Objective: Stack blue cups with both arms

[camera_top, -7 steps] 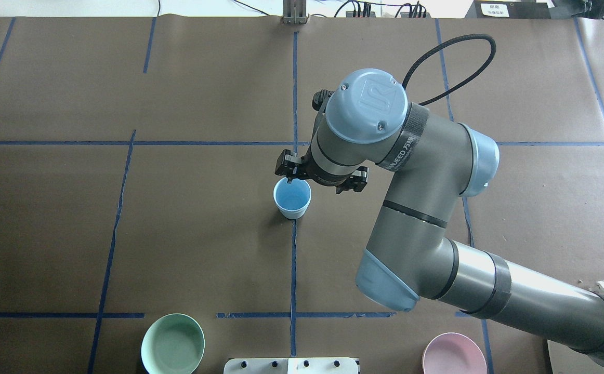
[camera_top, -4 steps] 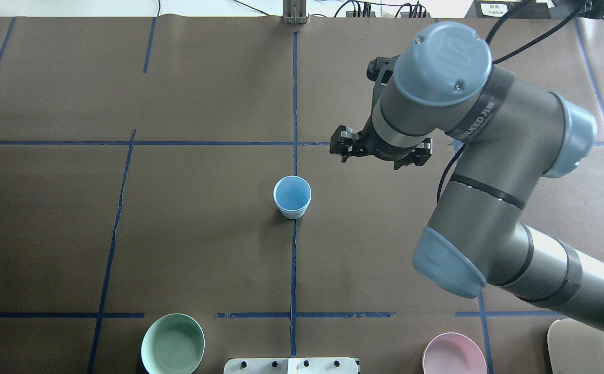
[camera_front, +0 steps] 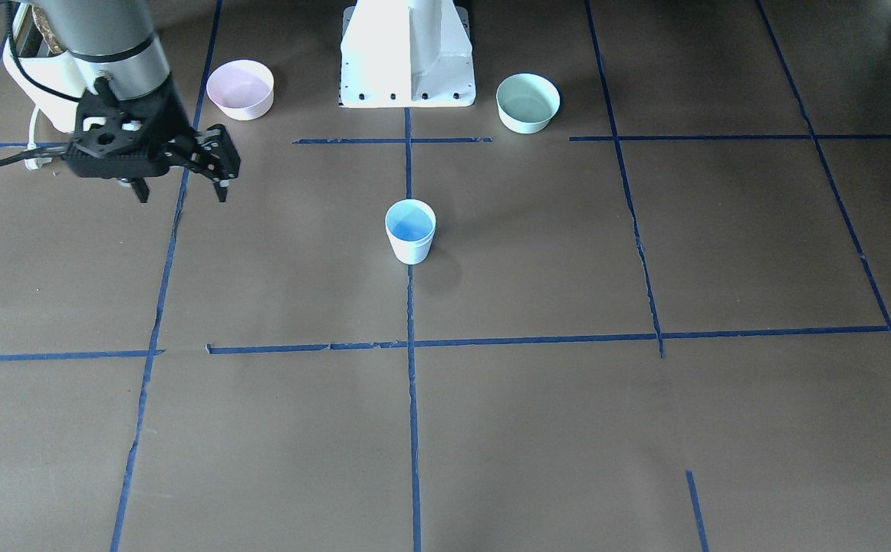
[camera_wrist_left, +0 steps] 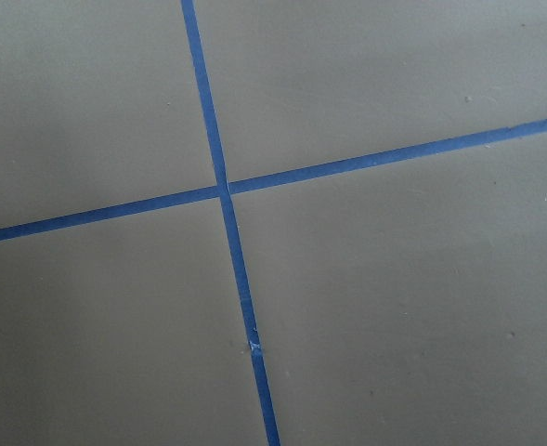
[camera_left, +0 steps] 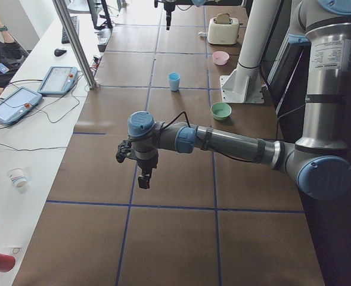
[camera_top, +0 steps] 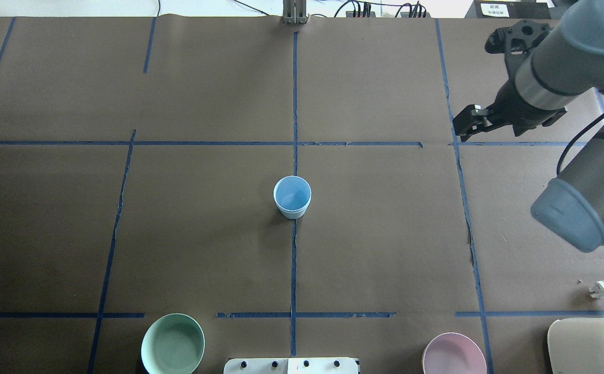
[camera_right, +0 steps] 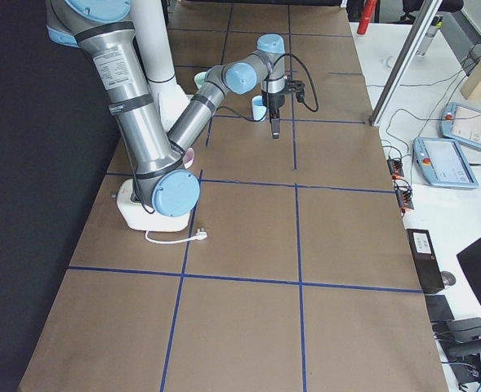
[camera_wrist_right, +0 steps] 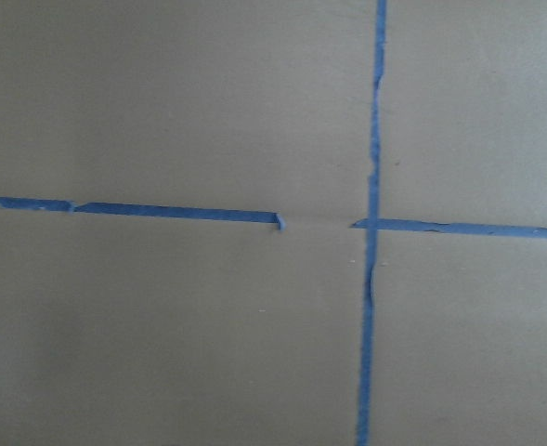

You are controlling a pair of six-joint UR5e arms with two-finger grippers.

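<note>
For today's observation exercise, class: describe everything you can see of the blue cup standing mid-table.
The blue cup is a small handleless tumbler, seemingly plastic, pale blue outside and brighter blue inside, tapering to a narrower base. It stands upright, mouth up, on the brown paper-covered table, its base over a blue tape line near the middle. Nothing shows inside it, and nothing but the table touches it.

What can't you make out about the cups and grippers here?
- Blue cup: only one shows; from above, the overhead and front views cannot tell whether another is nested inside.
- Right gripper: mostly hidden by its own wrist in the overhead view.
</note>
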